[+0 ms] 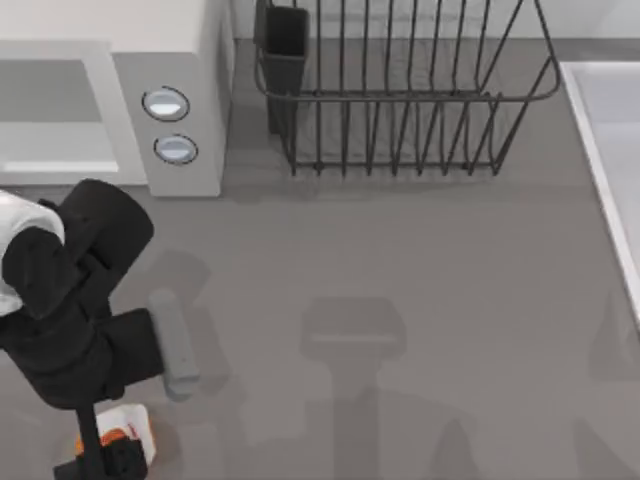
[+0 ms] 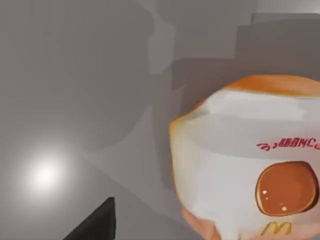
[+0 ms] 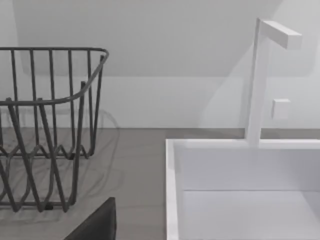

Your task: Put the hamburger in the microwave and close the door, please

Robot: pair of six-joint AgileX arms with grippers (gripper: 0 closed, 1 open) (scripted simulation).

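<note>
Dark wire dish rack (image 3: 45,125), white sink basin (image 3: 172,200), white faucet (image 3: 260,80)

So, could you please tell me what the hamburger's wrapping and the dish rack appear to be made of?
The hamburger wrapping looks like thin white paper, matte and softly creased, with red lettering and a glossy orange-brown round printed on it; an orange-tan bun shows above. The dish rack seems to be dark coated metal wire: thin, evenly bent rods with a dull sheen, though plastic cannot be ruled out.
</note>
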